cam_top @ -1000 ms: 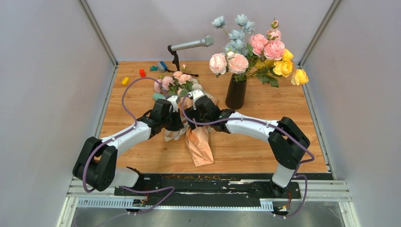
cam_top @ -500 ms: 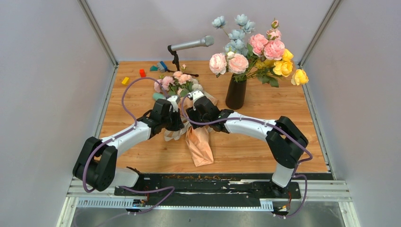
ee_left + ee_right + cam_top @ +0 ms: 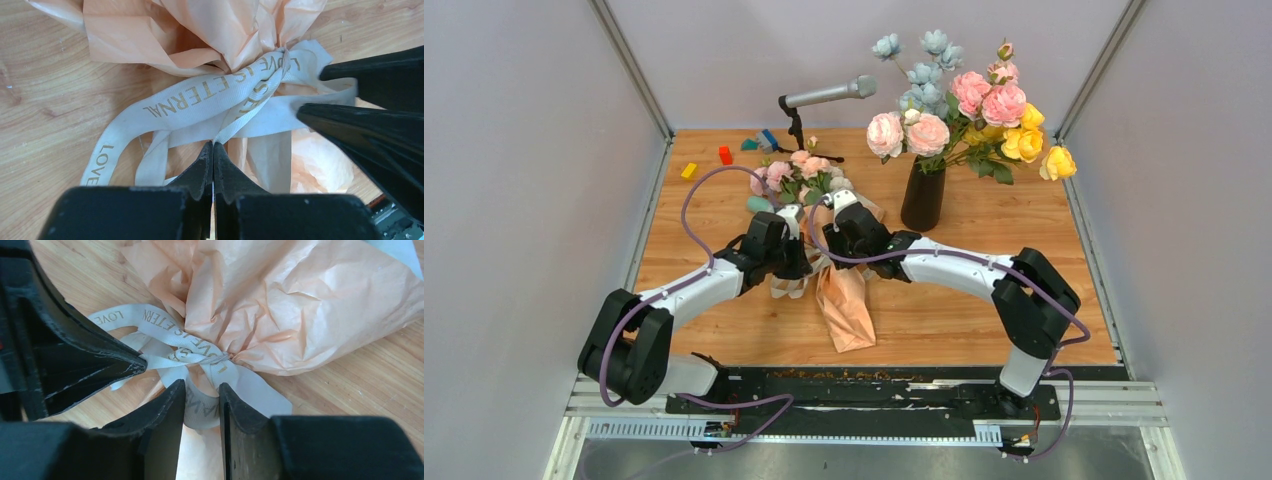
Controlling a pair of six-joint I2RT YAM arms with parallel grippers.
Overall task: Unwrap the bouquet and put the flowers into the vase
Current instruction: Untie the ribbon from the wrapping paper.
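Note:
The bouquet (image 3: pixel 844 300) lies on the table, its peach paper (image 3: pixel 300 305) tied by a cream ribbon (image 3: pixel 200 97) printed in gold. Its pink and cream flowers (image 3: pixel 799 175) point towards the back. My left gripper (image 3: pixel 213 145) is shut on a ribbon tail right beside the knot. Opposite it, my right gripper (image 3: pixel 202 387) stands narrowly open, a ribbon loop (image 3: pixel 201 407) bulging between its fingers and touching both. Both grippers meet over the bow (image 3: pixel 796 270). The black vase (image 3: pixel 922 195) stands upright to the right behind them.
The vase holds a tall arrangement of pink, blue and yellow blooms (image 3: pixel 969 100). A microphone on a stand (image 3: pixel 829 93) is at the back centre. Small coloured blocks (image 3: pixel 724 154) lie at the back left. Grey walls close in both sides.
The right gripper's jaws have narrowed around the ribbon loop. The left gripper stays shut on the ribbon tail. Both arms have barely moved.

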